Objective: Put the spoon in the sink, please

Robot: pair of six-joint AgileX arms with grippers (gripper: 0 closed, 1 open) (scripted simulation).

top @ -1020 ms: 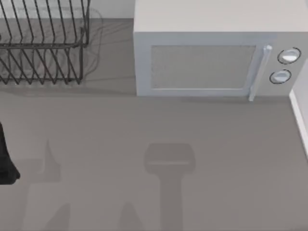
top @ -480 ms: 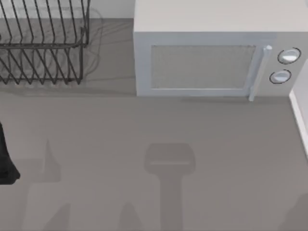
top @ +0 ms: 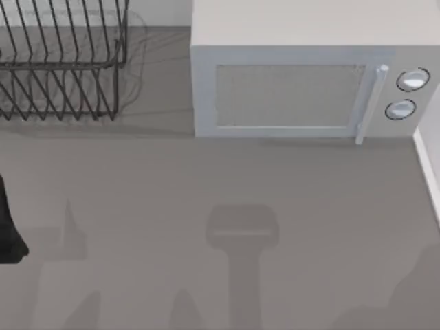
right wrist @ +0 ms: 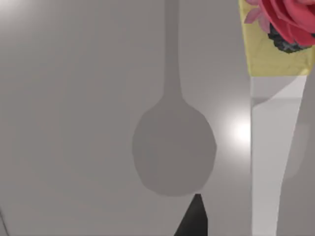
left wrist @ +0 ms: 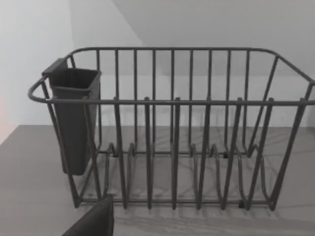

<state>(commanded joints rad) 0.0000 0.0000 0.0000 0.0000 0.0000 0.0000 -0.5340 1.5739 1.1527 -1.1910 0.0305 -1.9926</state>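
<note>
The spoon and the sink are out of view. In the right wrist view, a grey spoon-shaped shadow (right wrist: 173,147) lies on the pale surface, and a dark tip of my right gripper (right wrist: 193,220) shows just below it. In the left wrist view, a dark part of my left gripper (left wrist: 93,222) sits low in front of the wire dish rack (left wrist: 172,102). My left arm (top: 8,227) shows as a black shape at the table's left edge in the top view.
A wire dish rack (top: 62,65) stands at the back left, with a dark cutlery holder (left wrist: 74,123) on its end. A white microwave (top: 302,75) fills the back right. A yellow box with red flowers (right wrist: 278,34) and a white edge (right wrist: 268,162) lie near my right gripper.
A shadow has spread into the bottom right corner of the top view. The left arm has not moved.
</note>
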